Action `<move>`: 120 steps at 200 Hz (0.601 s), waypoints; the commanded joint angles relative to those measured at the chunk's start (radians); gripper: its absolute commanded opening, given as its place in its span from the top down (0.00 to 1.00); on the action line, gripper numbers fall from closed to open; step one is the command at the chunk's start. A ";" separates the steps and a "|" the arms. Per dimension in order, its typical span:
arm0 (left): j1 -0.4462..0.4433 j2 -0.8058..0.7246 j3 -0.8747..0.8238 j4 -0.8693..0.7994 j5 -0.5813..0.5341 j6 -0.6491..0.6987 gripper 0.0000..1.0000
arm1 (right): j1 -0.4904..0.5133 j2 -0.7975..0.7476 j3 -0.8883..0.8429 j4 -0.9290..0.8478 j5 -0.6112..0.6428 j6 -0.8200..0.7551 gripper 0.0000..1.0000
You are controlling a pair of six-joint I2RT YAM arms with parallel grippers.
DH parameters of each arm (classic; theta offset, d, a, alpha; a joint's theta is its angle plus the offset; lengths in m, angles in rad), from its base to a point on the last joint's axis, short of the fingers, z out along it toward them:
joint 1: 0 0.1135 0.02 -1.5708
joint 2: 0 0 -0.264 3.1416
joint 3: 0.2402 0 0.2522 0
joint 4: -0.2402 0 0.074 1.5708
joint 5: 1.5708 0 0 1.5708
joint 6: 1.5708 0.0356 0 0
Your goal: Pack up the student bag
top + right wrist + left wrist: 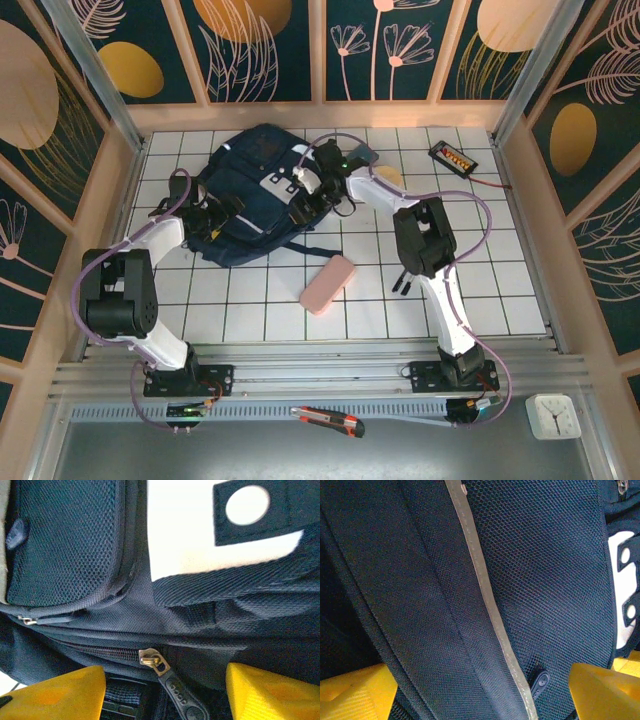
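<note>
Tabletop (480, 280) carried bag (245, 170); left hand (482, 690) and right hand (165, 695) hung released over it. Right was centred on zip pull (172, 684) before clenching.

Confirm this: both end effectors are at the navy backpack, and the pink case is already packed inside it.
One thing is wrong: the pink case is not inside. The top external view shows it lying on the tiled table beside the navy backpack. The left end effector and right end effector are both at the backpack.
</note>
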 commanded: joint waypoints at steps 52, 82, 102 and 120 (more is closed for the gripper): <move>0.006 0.011 -0.024 -0.011 0.007 0.015 0.12 | 0.050 -0.027 -0.122 -0.045 0.246 -0.047 0.63; 0.006 0.004 -0.034 -0.011 0.002 0.015 0.12 | 0.051 -0.061 -0.193 -0.011 0.268 -0.057 0.76; 0.006 0.000 -0.043 -0.007 0.001 0.013 0.12 | 0.051 -0.090 -0.230 0.013 0.260 -0.059 0.90; 0.006 -0.003 -0.051 0.002 0.000 0.006 0.12 | 0.049 -0.116 -0.258 0.034 0.247 -0.056 0.94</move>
